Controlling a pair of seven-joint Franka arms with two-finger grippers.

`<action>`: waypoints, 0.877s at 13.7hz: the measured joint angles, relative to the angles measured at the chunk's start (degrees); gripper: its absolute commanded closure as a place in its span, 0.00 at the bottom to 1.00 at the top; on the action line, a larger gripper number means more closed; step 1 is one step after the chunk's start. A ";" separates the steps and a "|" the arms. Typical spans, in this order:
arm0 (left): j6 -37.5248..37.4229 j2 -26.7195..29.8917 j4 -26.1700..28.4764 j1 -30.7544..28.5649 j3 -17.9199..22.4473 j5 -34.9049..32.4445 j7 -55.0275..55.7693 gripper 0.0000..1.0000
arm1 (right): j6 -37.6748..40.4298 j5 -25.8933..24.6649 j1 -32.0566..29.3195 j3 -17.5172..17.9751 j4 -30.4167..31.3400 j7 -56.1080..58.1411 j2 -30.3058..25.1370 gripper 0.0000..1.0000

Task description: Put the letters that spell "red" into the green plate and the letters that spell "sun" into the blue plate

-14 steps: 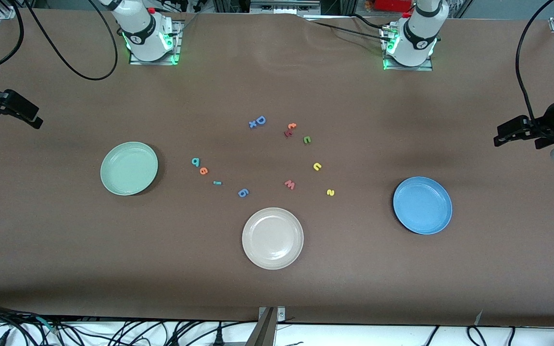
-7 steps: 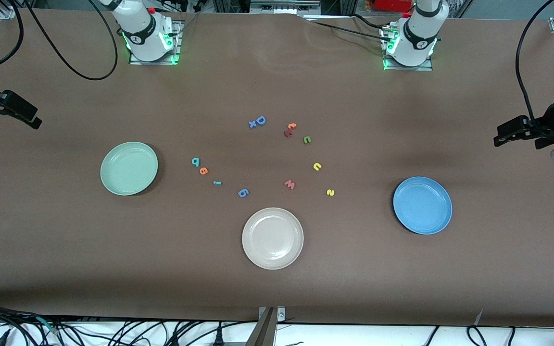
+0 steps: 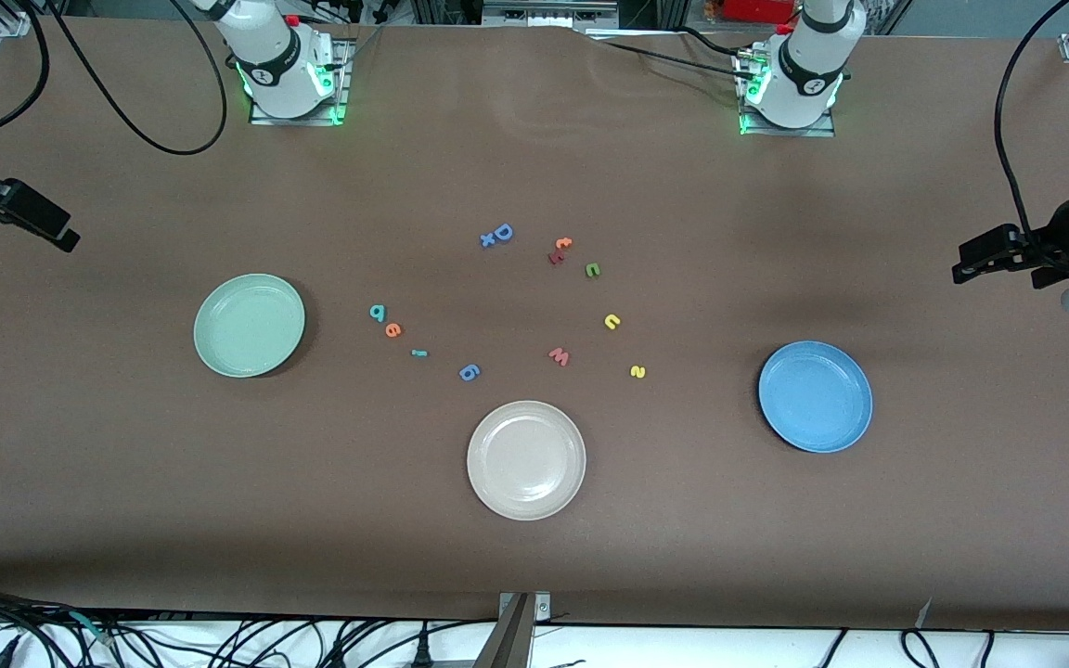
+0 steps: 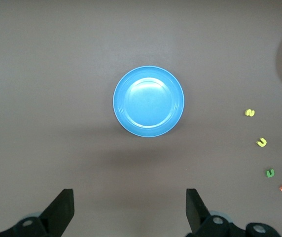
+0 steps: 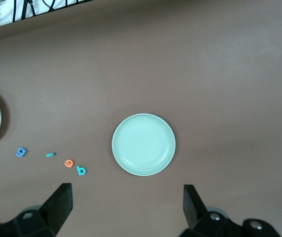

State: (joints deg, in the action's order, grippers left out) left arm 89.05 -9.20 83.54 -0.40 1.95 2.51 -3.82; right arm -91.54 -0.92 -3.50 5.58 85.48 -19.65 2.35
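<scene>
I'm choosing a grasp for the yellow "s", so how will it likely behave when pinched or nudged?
The yellow "s" lies flat on the brown table and is tiny beside the blue plate, so it is probably very light and may slide if nudged. Lying so low, it offers little edge to pinch. It looks unlikely to roll or tip.

White arms (image 3: 279, 56) with black joint bands rise from green-lit bases (image 3: 787, 121); black cables trail off.
</scene>
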 measured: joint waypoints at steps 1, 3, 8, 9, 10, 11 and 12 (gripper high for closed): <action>0.00 -0.01 0.00 -0.02 0.01 0.00 0.00 0.00 | -0.04 0.11 0.04 1.48 0.06 -3.43 0.20 0.02; 0.00 -0.02 0.00 -0.02 -0.01 0.00 0.00 0.00 | -0.43 0.15 0.21 5.61 0.27 -11.09 1.24 0.02; -0.06 -0.35 0.05 -0.09 0.05 0.00 0.00 0.00 | -8.18 0.17 0.62 14.77 4.38 -23.87 7.19 0.02; -0.11 -0.70 0.18 -0.15 0.09 0.00 0.00 0.00 | -11.94 0.17 0.66 16.15 6.80 -25.89 8.28 0.02; -0.11 -1.12 0.20 -0.22 0.10 0.00 0.00 0.00 | -15.99 0.17 0.69 17.20 9.65 -27.40 8.97 0.02; -0.11 -1.47 0.21 -0.26 0.10 0.00 0.00 0.00 | -20.15 0.17 0.71 17.97 12.95 -28.06 9.39 0.02; -0.11 -1.65 0.20 -0.26 0.09 0.00 0.00 0.00 | -23.67 0.17 0.71 18.46 16.03 -28.20 9.70 0.02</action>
State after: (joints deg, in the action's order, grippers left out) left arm 88.94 -10.84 83.75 -0.66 2.04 2.51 -3.82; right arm -115.21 -0.75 -2.79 24.04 101.51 -47.85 12.05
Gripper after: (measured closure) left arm 0.000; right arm 0.013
